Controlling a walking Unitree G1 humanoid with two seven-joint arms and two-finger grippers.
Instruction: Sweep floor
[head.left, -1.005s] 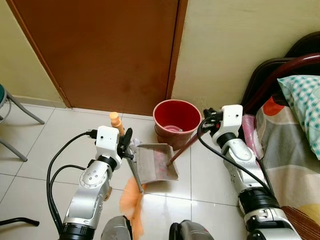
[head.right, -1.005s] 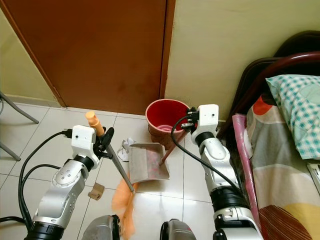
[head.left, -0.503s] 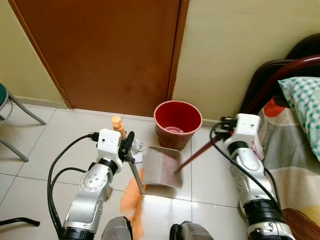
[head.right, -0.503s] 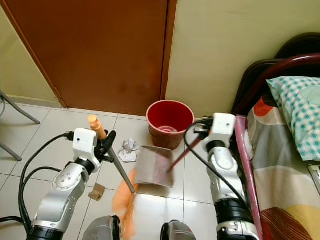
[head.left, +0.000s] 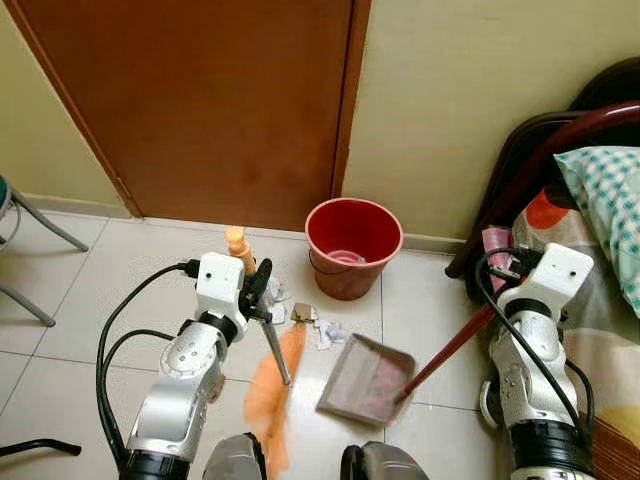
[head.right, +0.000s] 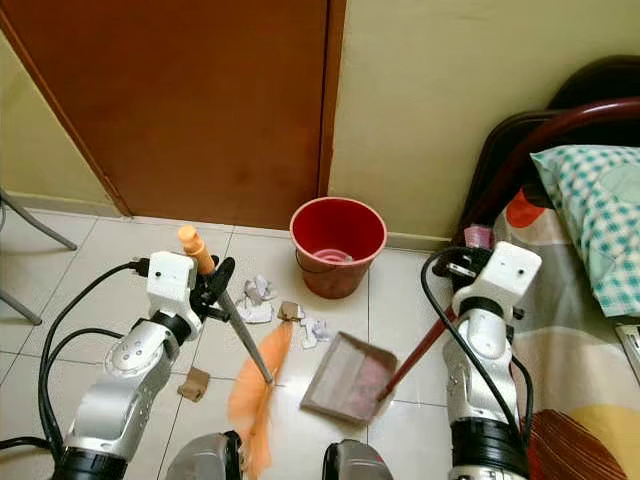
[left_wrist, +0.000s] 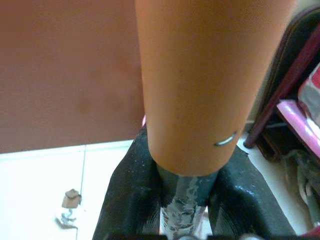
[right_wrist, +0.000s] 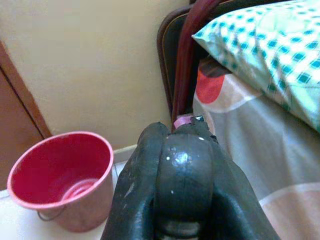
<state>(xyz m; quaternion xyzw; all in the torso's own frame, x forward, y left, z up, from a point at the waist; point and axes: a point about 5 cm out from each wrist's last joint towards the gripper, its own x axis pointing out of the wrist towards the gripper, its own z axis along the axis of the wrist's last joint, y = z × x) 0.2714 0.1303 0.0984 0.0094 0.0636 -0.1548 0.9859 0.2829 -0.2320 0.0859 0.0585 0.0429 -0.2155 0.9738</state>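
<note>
Bucket (head.left: 353, 245) by the door. Dustpan (head.left: 364, 379) on tiles, right fingers (right_wrist: 172, 175) clamped on its handle. Broom (head.left: 268, 385) gripped by left fingers (left_wrist: 127, 200), shaft slanting down-right. Paper scraps (head.left: 318, 328) between bristles and pan, nearer the broom.

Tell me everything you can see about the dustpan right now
The dustpan is a flat grey metal-looking scoop with low side walls and a long dark red handle. It sits on the white tile floor in front of the red bucket, tilted a little. The right gripper is shut on the handle's top end. Something pinkish lies inside.
</note>
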